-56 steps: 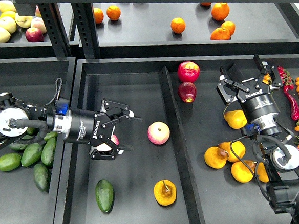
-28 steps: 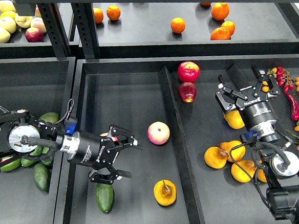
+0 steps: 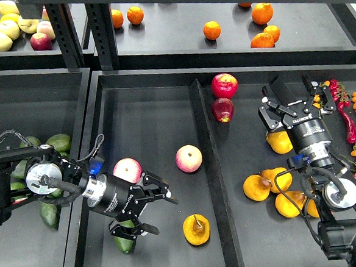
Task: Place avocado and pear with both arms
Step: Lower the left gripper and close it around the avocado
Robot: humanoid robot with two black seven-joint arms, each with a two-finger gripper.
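Glossy dark green oval avocado [image 3: 125,241] looks slick, firm; left tool [image 3: 148,212], fingers spread, should pinch its middle; right tool [image 3: 298,97] also spread.

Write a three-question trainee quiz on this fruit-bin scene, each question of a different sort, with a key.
1. True or false: the left gripper is shut on the avocado.
2. Multiple choice: the pear with the brown blotch lies (A) on the upper shelf, (B) in the middle bin, right of the avocado, (C) in the right-hand bin among the yellow pears.
3. Fill in: the right gripper hovers open over the ____ bin, above a yellow pear.

Key
1. False: its fingers are spread, and the avocado lies on the bin floor under the lower finger.
2. B
3. right-hand
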